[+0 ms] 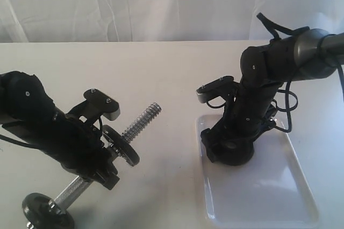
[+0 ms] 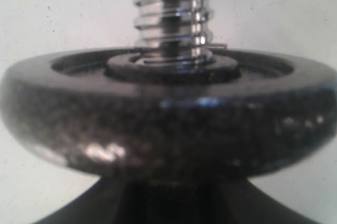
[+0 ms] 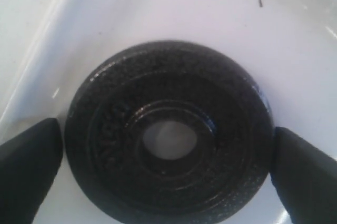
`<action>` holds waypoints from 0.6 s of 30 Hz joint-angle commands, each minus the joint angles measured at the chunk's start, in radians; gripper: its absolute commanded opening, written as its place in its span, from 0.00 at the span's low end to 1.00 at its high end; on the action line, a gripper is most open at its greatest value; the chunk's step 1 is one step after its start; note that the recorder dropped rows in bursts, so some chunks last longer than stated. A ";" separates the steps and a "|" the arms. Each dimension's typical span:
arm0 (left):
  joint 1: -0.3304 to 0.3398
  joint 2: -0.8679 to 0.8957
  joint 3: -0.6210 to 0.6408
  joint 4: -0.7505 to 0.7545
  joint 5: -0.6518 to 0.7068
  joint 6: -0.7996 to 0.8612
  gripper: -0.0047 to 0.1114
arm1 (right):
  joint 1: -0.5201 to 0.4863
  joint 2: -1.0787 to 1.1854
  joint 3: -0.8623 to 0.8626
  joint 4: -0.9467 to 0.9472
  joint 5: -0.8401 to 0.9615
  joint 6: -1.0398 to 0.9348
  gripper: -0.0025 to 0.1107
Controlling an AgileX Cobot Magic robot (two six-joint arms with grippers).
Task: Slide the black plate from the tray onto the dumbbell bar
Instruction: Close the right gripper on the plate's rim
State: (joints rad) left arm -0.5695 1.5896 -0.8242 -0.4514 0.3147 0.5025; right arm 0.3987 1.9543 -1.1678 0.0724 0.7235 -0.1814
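The black plate (image 3: 168,129) lies flat on the white tray (image 3: 221,13), centre hole facing up. My right gripper (image 3: 168,150) hangs over it, open, with one finger (image 3: 29,166) close to each side of its rim. In the exterior view this gripper (image 1: 230,154) reaches down onto the far-left part of the tray (image 1: 263,191). My left gripper (image 1: 105,159) is shut on the dumbbell bar (image 1: 141,121), which tilts up to the right. One black disc (image 1: 122,145) sits on the bar just above the jaws. It fills the left wrist view as a disc (image 2: 168,119) under the threaded end (image 2: 171,19).
A second black disc (image 1: 45,213) caps the bar's lower end near the table's front-left edge. The white table (image 1: 161,73) runs back to a white curtain (image 1: 134,3). The tray's front half (image 1: 269,202) is bare.
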 commanded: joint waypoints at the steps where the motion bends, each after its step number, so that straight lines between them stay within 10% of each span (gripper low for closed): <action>1: -0.002 -0.042 -0.015 -0.056 -0.026 -0.008 0.04 | -0.001 0.038 0.001 0.002 0.045 0.010 0.92; 6: -0.002 -0.042 -0.015 -0.056 -0.026 -0.008 0.04 | -0.001 0.069 -0.028 -0.002 0.112 0.059 0.72; 15: -0.002 -0.042 -0.015 -0.056 -0.026 -0.008 0.04 | -0.001 0.078 -0.149 -0.002 0.278 0.111 0.02; 18: -0.002 -0.042 -0.015 -0.056 -0.023 -0.008 0.04 | -0.001 0.078 -0.175 0.002 0.307 0.111 0.02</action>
State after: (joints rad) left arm -0.5695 1.5896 -0.8242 -0.4514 0.3147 0.5025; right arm 0.3987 2.0312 -1.3228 0.0543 0.9737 -0.0794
